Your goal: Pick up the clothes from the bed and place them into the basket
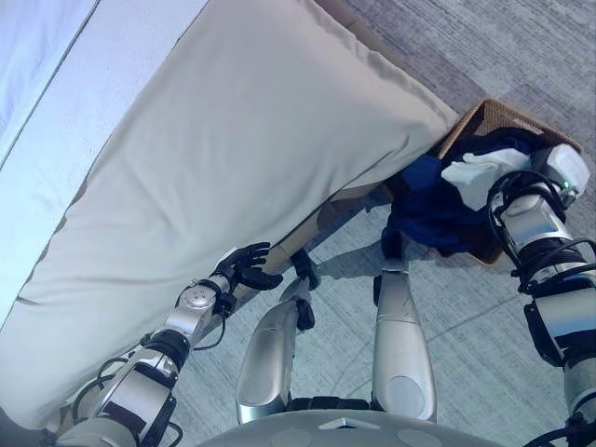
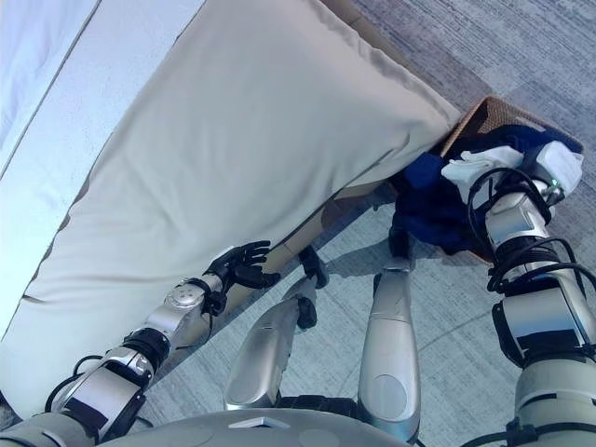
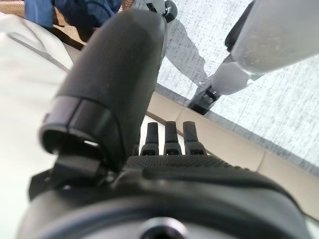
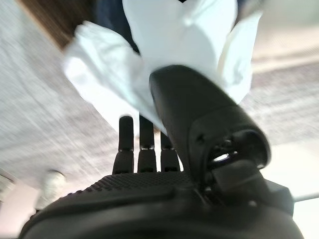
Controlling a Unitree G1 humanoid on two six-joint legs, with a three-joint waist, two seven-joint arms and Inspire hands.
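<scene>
A white cloth (image 1: 477,173) hangs over the brown woven basket (image 1: 492,113), which stands on the floor at the bed's corner. My right hand (image 1: 512,183) is above the basket and pinches this cloth between thumb and fingers; the right wrist view shows the cloth (image 4: 169,40) past the thumb (image 4: 199,109). Dark blue clothes (image 1: 430,212) fill the basket and spill over its near rim. My left hand (image 1: 244,266) is open and empty at the near edge of the bed (image 1: 233,140), its fingers (image 3: 167,139) straight.
The bed's beige cover hangs over its side down toward the grey carpet (image 1: 466,317). A white wall or sheet (image 1: 37,84) lies along the bed's far left. The bed's tan base (image 3: 234,149) runs beside my left hand.
</scene>
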